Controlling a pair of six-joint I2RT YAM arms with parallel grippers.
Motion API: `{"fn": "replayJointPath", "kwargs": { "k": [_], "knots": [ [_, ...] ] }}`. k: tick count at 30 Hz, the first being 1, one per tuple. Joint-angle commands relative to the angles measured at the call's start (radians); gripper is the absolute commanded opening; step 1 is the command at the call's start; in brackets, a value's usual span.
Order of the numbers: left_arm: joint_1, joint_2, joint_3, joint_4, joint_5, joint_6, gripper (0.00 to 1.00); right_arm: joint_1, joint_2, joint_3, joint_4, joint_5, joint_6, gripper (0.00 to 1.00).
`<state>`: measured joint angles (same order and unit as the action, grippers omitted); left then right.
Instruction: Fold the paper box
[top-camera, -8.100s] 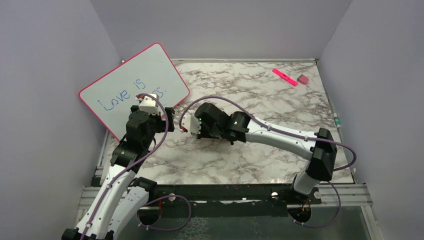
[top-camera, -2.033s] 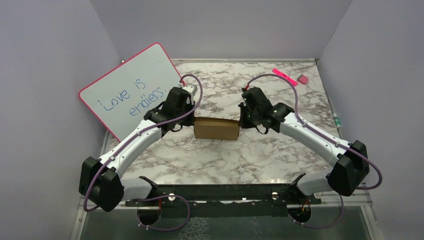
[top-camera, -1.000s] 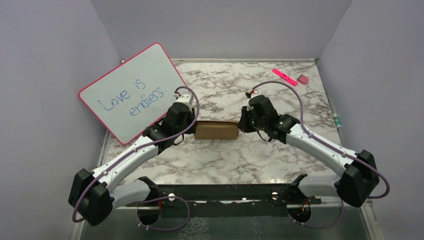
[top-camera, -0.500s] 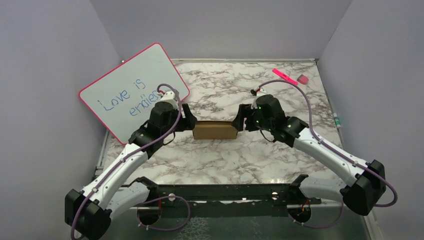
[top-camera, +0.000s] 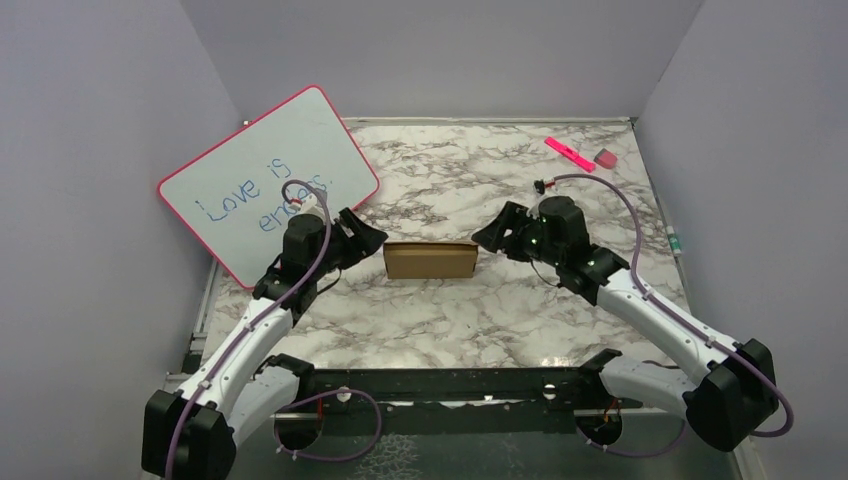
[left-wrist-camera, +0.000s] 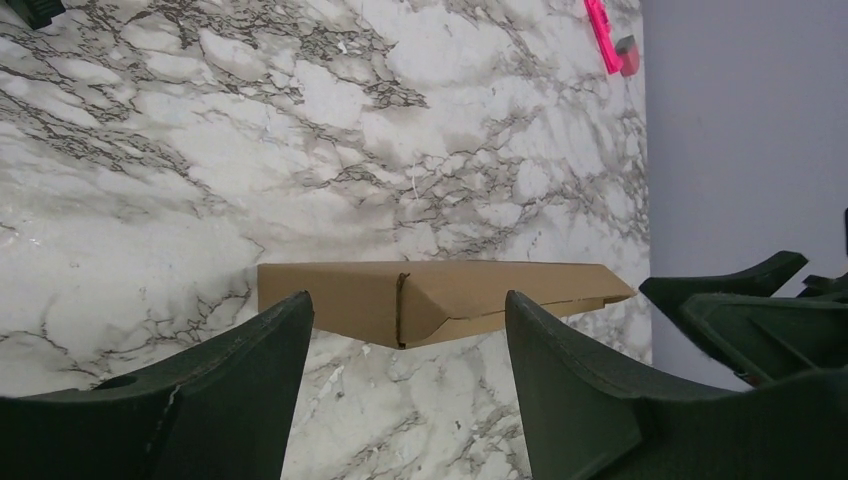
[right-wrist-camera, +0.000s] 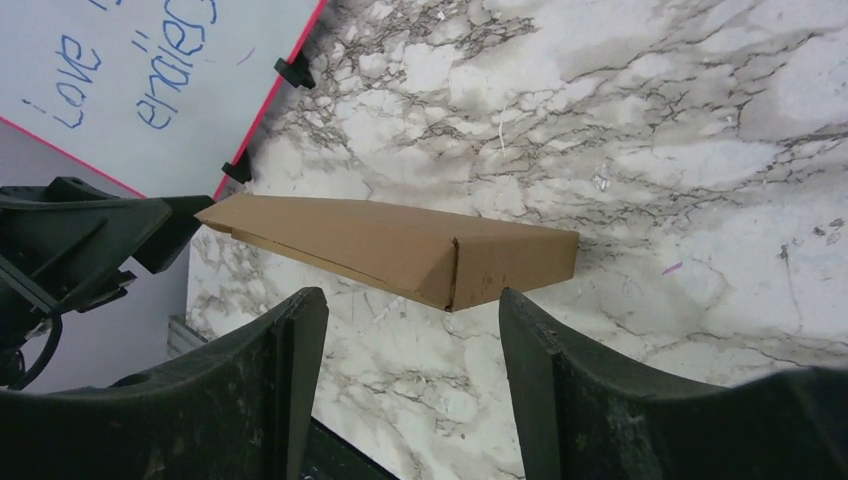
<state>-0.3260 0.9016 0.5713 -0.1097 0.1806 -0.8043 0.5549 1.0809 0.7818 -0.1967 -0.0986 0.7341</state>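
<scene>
The paper box (top-camera: 430, 260) lies closed and flat on the marble table, a brown cardboard slab in the middle. My left gripper (top-camera: 362, 232) hangs open just off its left end, not touching it. My right gripper (top-camera: 497, 232) is open just off its right end, also apart from it. In the left wrist view the paper box (left-wrist-camera: 440, 298) sits beyond the spread left gripper (left-wrist-camera: 408, 305), and the right gripper (left-wrist-camera: 740, 300) shows past the far end. In the right wrist view the paper box (right-wrist-camera: 400, 248) lies ahead of the open right gripper (right-wrist-camera: 412, 298).
A pink-framed whiteboard (top-camera: 268, 180) with blue writing leans at the back left, close behind my left arm. A pink marker (top-camera: 569, 154) and a small eraser (top-camera: 605, 158) lie at the back right. Grey walls close in three sides.
Both grippers have opened and let go of the box's ends. Each arm has drawn back outward and toward the near edge. The box stays where it was.
</scene>
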Motion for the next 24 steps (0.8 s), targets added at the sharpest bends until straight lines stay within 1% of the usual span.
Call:
{"fn": "replayJointPath", "kwargs": {
  "k": [1,5,8,16,18,21,24],
  "knots": [
    [0.011,0.003,-0.046,0.130,0.032,-0.097,0.70,-0.013,-0.022,-0.066,0.139,-0.047,0.101,0.67],
    [0.012,0.031,-0.052,0.150,0.045,-0.101,0.66,-0.025,-0.013,-0.088,0.173,-0.058,0.118,0.64],
    [0.012,0.052,-0.079,0.197,0.061,-0.122,0.63,-0.026,-0.006,-0.115,0.213,-0.070,0.142,0.62],
    [0.011,0.085,-0.128,0.249,0.105,-0.129,0.49,-0.031,0.030,-0.189,0.307,-0.120,0.169,0.58],
    [0.011,0.084,-0.145,0.263,0.111,-0.139,0.44,-0.032,0.035,-0.216,0.344,-0.141,0.181,0.54],
    [0.012,0.077,-0.158,0.271,0.117,-0.137,0.39,-0.033,0.045,-0.236,0.372,-0.162,0.183,0.48],
    [0.011,0.073,-0.179,0.278,0.112,-0.131,0.34,-0.033,0.054,-0.257,0.400,-0.175,0.186,0.45]
  ]
}}
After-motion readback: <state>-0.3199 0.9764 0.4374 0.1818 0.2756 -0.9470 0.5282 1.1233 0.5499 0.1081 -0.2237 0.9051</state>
